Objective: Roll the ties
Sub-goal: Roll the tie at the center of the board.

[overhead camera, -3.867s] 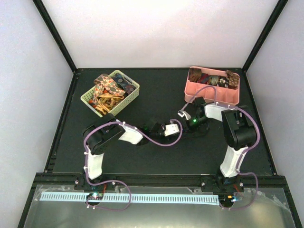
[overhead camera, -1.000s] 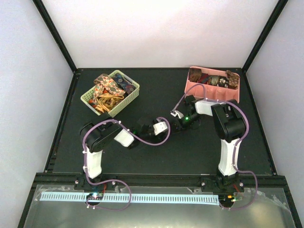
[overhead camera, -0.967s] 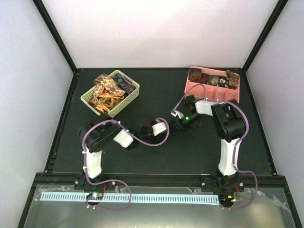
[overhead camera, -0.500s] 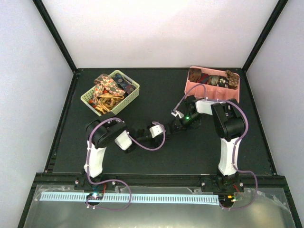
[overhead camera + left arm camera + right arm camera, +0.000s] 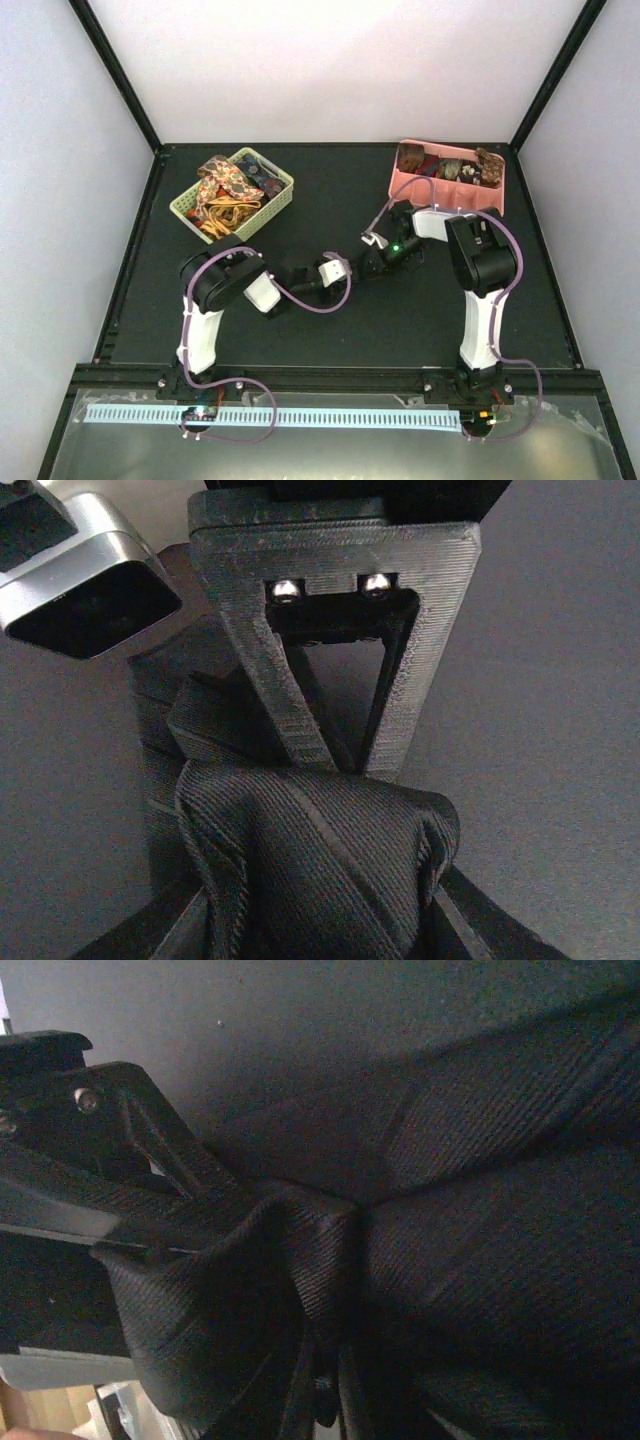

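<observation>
While the left gripper (image 5: 320, 920) has its jaws pressed against both sides of a bunched dark tie (image 5: 320, 850), the right gripper (image 5: 337, 763) faces it from the far side. Its jaws are drawn together to a point and pinch a fold at the top of the same bundle. The two grippers meet nose to nose near the middle of the black table (image 5: 330, 340), low over its surface. In the right wrist view, the rest of the ribbed cloth spreads flat across the table behind the bundle. Toward the far left stands a green basket (image 5: 262, 215) heaped with loose ties (image 5: 225, 185) in red, gold and navy. At the far right, a pink tray (image 5: 445, 205) holds rolled ties (image 5: 445, 168) in a row.
</observation>
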Robot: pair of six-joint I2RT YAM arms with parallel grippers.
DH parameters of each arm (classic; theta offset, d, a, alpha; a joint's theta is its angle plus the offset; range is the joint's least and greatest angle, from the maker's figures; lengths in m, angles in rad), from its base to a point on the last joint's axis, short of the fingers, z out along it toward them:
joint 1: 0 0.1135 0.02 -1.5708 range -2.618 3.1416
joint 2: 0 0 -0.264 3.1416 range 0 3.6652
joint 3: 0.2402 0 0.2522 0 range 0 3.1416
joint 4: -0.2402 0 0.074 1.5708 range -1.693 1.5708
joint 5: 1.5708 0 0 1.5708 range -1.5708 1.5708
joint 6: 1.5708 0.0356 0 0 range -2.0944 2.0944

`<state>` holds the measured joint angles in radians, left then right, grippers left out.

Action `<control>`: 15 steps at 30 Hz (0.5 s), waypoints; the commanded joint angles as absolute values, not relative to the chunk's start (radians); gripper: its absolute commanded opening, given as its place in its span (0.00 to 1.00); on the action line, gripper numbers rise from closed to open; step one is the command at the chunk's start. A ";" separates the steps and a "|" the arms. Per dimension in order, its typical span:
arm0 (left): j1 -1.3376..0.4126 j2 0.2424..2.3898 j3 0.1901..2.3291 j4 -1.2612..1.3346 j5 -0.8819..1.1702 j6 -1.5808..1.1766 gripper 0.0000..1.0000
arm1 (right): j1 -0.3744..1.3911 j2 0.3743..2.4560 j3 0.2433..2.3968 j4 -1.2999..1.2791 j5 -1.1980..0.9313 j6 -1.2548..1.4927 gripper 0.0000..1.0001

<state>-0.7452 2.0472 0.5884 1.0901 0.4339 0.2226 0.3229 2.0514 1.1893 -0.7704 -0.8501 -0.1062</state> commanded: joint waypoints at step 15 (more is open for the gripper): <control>-0.741 1.961 0.622 0.822 0.478 0.255 0.38 | 0.248 2.043 1.325 -0.828 -0.808 -0.145 0.25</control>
